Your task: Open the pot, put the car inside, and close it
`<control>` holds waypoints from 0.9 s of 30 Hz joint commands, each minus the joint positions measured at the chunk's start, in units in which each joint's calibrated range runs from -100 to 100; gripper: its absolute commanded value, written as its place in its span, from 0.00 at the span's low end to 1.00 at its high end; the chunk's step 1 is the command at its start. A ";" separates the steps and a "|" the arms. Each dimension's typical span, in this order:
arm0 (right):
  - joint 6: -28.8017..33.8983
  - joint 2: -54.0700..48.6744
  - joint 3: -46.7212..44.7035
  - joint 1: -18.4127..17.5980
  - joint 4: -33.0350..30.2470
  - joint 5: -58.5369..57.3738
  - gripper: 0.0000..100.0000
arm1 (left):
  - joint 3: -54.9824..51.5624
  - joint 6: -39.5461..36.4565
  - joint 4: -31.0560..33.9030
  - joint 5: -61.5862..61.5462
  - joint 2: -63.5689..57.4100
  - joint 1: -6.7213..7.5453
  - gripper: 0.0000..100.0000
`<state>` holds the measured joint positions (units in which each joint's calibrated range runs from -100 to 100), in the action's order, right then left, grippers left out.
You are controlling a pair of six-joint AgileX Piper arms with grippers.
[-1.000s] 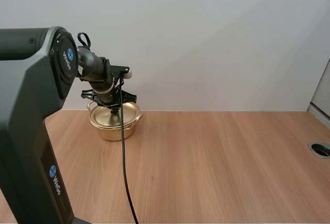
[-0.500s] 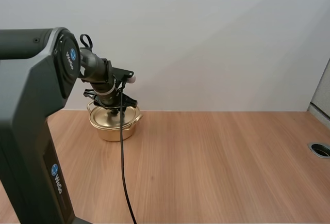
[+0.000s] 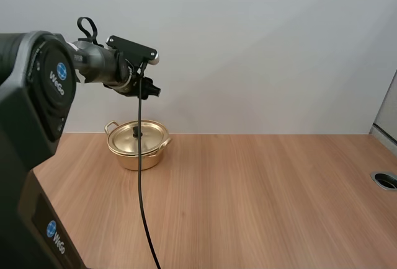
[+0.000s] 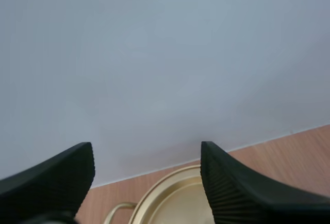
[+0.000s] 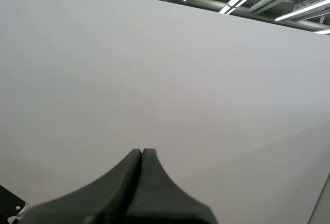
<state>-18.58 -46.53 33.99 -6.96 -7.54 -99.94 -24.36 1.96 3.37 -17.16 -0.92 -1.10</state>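
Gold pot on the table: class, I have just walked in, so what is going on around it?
The left gripper hangs open in the air above the gold pot, holding nothing. The pot sits on the wooden table close to the wall, with its lid on. The right gripper is shut on nothing and points at the wall.

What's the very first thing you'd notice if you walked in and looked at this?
The shiny gold pot jumps out first, sitting with its lid on, near the back left of the wooden table. Next is the black left gripper, which hovers high above the pot with its fingers wide open. The right gripper is pinched shut on nothing, facing the grey wall.
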 commanded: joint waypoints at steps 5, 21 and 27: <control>1.80 -0.31 -5.32 0.05 -2.58 -0.06 0.00 | 0.04 -9.29 -1.36 5.41 -11.76 -2.26 0.00; 15.23 -7.78 -44.86 0.05 -7.52 12.78 0.00 | -4.77 -11.82 2.56 -24.55 -48.00 -2.14 0.00; 15.23 -13.69 -70.08 0.05 -2.53 26.46 0.00 | -35.03 -12.87 2.95 1.66 -63.68 0.12 0.00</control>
<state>-3.40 -56.11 -6.43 -6.96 -13.52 -87.89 -30.22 -9.86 6.04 -31.25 -44.50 -2.54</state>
